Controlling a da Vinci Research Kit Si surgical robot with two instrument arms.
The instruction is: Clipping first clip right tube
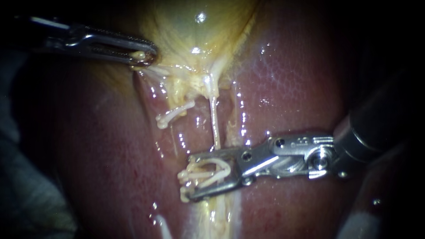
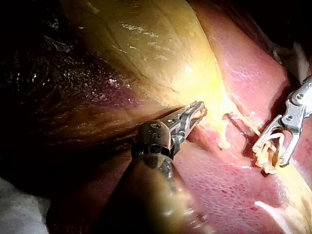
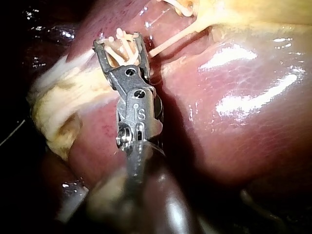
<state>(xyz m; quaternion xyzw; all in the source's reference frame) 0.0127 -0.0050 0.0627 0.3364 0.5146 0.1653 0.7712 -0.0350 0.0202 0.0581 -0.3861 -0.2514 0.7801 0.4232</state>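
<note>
My right instrument (image 1: 188,177) comes in from the right and lies across the liver (image 1: 287,88). Its jaws stand apart, holding a pale clip (image 1: 208,172) from both sides. The thin right tube (image 1: 214,119) runs down from the yellow gallbladder (image 1: 195,31) and passes behind the upper jaw beside the clip. A closed pale clip sits on the cut left tube's upper stump, to its left. From the upper left, my left instrument (image 1: 148,55) is shut on the gallbladder's edge. The right wrist view shows the clip (image 3: 122,48) between that instrument's jaws (image 3: 119,41), with the tube (image 3: 170,43) leading off beside them.
A strip of pale fatty tissue (image 1: 217,212) runs on past the right instrument's jaws over the liver. In the right wrist view this yellow tissue (image 3: 58,107) lies beside the shaft. Greyish cloth (image 1: 26,199) lies at the lower left.
</note>
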